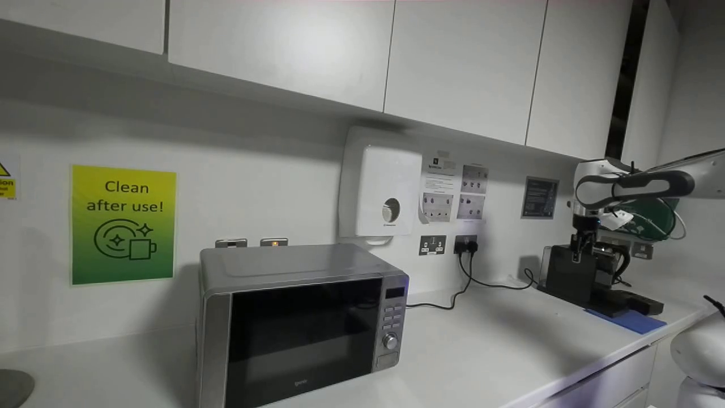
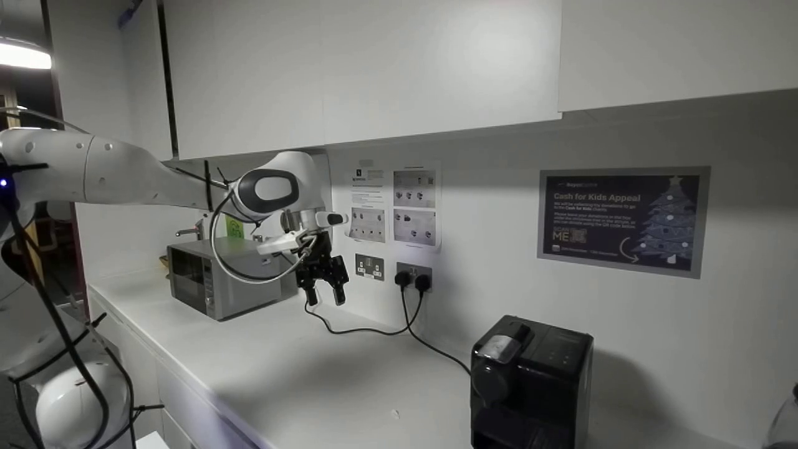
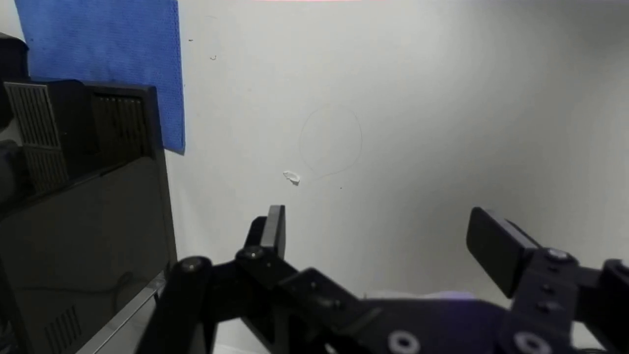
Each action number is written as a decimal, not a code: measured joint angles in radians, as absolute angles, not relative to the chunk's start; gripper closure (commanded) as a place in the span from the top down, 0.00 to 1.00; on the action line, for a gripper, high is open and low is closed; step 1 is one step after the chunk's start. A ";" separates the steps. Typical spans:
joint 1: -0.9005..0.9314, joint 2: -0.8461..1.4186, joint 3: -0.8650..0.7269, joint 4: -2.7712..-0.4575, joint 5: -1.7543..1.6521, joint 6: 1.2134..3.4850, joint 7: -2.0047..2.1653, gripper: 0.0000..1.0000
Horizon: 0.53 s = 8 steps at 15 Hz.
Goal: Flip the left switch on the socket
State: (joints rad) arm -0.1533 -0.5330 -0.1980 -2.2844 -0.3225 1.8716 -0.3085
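Note:
A grey double socket [image 1: 433, 245] without plugs is on the white back wall. It also shows in an exterior view [image 2: 370, 267]. Its switches are too small to tell their position. Beside it is another grey socket [image 2: 405, 268] with two black plugs, also visible in an exterior view [image 1: 465, 238]. The wrist view shows no socket. My black gripper [image 2: 325, 300] points down above the counter, apart from the wall and the sockets. In the wrist view, its fingers [image 3: 378, 226] are wide apart with nothing between them. It also shows in an exterior view [image 1: 576, 258].
A grey microwave [image 1: 306, 334] and a black coffee machine [image 2: 533, 380] stand on the white counter [image 2: 349, 374]. A blue cloth [image 3: 103, 39] lies by the coffee machine. Black cables [image 2: 368, 330] run from the plugs. Wall cupboards [image 1: 464, 68] hang above; a towel dispenser [image 1: 376, 181] is on the wall.

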 measured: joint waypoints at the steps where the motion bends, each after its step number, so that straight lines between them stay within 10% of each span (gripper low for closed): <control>1: -0.150 -0.531 -0.198 -2.288 -0.313 1.881 -0.292 1.00; 8: -0.122 -0.439 -0.190 -2.291 -0.207 2.012 -0.178 1.00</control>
